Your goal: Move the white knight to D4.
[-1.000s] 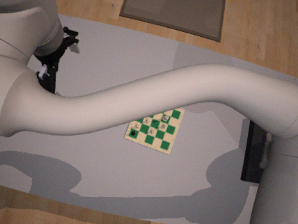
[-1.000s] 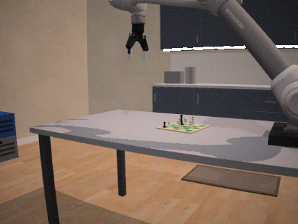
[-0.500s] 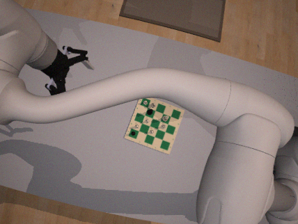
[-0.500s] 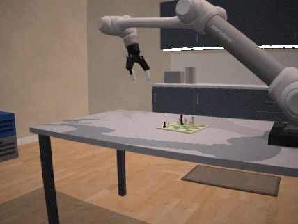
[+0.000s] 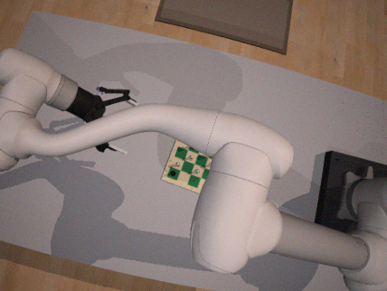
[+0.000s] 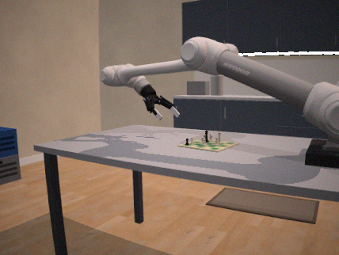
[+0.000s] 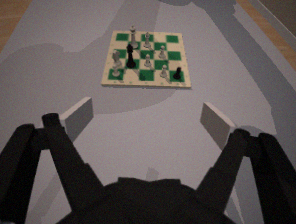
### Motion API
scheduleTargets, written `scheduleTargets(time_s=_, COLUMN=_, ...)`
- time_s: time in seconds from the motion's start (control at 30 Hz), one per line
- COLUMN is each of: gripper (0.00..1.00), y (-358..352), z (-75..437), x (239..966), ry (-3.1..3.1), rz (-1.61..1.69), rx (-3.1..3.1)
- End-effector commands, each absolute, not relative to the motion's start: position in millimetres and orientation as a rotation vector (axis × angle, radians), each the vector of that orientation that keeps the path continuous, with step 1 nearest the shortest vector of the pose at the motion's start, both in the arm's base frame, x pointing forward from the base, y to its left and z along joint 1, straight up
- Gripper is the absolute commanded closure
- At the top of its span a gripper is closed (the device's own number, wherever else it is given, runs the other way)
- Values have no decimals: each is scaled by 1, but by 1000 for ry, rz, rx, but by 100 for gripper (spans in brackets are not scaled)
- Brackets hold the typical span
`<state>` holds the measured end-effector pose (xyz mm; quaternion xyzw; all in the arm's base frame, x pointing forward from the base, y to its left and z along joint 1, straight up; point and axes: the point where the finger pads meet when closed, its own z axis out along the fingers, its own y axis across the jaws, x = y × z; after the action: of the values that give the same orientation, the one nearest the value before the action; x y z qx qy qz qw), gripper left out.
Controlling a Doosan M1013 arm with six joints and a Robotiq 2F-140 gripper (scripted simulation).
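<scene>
A small green and cream chessboard (image 7: 144, 59) lies on the grey table, far ahead of my gripper in the wrist view. It holds several white pieces, a tall black piece (image 7: 130, 55) and a black pawn (image 7: 176, 73). The pieces are too small to tell which one is the white knight. My gripper (image 7: 147, 109) is open and empty. It hangs high above the table, well short of the board, and also shows in the side view (image 6: 166, 115). In the overhead view the arm hides part of the board (image 5: 187, 167).
The robot's black base (image 6: 322, 154) stands on the table's right end. A brown floor mat (image 5: 226, 20) lies beyond the table. A blue box (image 6: 8, 158) stands on the floor at the far left.
</scene>
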<state>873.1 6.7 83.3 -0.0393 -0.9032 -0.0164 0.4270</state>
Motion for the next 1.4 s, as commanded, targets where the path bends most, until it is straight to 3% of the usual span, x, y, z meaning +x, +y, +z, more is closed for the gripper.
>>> scheduleTargets(time_s=0.0, gripper=0, y=8, z=36, x=849, ry=-2016, rz=-24, rx=-106)
scheduleTargets(time_s=0.23, gripper=0, y=8, z=12, x=837, ry=-1885, rz=-12, rx=-108)
scheduleTargets(time_s=1.37, gripper=0, y=8, z=12, x=837, ry=-1884, rz=-12, rx=-108)
